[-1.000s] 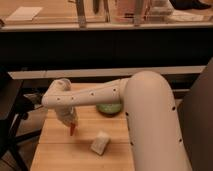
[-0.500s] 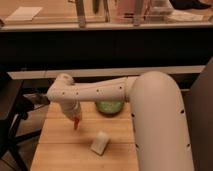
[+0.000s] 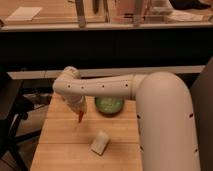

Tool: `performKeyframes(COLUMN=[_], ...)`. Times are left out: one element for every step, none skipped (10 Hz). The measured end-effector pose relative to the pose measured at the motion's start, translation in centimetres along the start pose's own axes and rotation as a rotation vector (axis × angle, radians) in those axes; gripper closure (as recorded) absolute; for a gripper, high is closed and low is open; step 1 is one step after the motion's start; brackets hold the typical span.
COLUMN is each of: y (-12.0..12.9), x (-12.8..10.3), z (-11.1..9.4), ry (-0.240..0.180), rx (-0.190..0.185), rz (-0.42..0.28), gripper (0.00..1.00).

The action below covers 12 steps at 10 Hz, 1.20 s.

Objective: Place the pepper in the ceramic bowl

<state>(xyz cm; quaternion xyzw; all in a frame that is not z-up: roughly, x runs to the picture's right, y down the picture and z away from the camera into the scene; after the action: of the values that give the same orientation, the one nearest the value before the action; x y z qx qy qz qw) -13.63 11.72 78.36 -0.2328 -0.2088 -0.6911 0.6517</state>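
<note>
Pepper (image 3: 80,118) hangs from hand (image 3: 78,111), which is clamped shut on its upper end. Long axis near vertical, tip pointing down, above surface (image 3: 57,137), just left of ceramic bowl (image 3: 109,112). Beige block (image 3: 100,143) lies in front.

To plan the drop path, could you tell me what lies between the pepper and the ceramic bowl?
Only bare wooden table, in the camera view; the pincer, shut on the pepper, hangs beside the ceramic bowl.

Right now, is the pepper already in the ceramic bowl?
No, the pepper hangs from the shut gripper above the table, beside the ceramic bowl.
</note>
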Motion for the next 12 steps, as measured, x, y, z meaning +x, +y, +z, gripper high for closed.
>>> performKeyframes(y=[0.2, 0.6, 1.2, 1.6, 2.0, 2.9, 3.6, 3.6, 4.0, 4.8, 5.3, 6.2], x=[0.3, 0.6, 0.8, 1.0, 1.6, 2.6, 3.3, 3.5, 3.6, 3.8, 4.2, 4.7], z=[-0.1, -0.1, -0.1, -0.2, -0.6, -1.4, -2.0, -2.0, -2.0, -1.9, -1.8, -1.7], ry=[0.001, 0.000, 0.000, 0.000, 0.006, 0.013, 0.013, 0.013, 0.007, 0.004, 0.008, 0.011], rx=[0.003, 0.006, 0.007, 0.011, 0.020, 0.020, 0.023, 0.024, 0.028, 0.028, 0.034, 0.042], rz=[0.008, 0.017, 0.025, 0.035, 0.045, 0.060, 0.072, 0.076, 0.081, 0.085, 0.092, 0.102], gripper=[0.99, 0.98, 0.93, 0.92, 0.96, 0.99, 0.99, 0.99, 0.99, 0.99, 0.99, 0.99])
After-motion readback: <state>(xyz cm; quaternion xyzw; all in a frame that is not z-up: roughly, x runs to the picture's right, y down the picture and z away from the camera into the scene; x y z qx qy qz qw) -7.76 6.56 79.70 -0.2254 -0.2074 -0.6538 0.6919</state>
